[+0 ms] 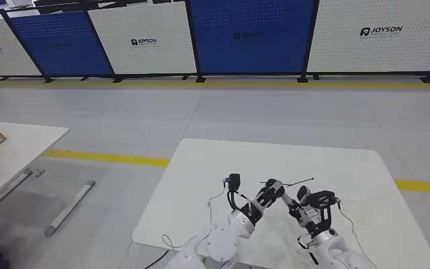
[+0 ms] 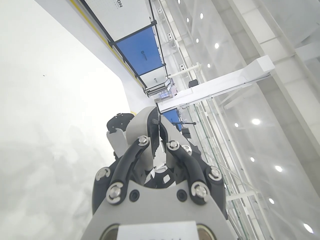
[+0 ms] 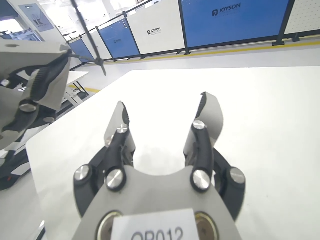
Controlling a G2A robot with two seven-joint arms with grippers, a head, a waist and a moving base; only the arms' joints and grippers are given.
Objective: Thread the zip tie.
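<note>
A thin black zip tie hangs above the white table, pinched near one end by my left gripper, which is shut on it. In the right wrist view the long strap slants down past a thicker spot, and a short stretch runs from there into the left gripper. The left wrist view has the left gripper with its pads pressed together. My right gripper is open and holds nothing. It sits just right of the left one, well above the table, below the strap's free end.
Both arms are over the table's near edge; bare tabletop stretches ahead and to both sides. A second white table stands at the far left. A yellow floor line and blue and white fence panels lie beyond.
</note>
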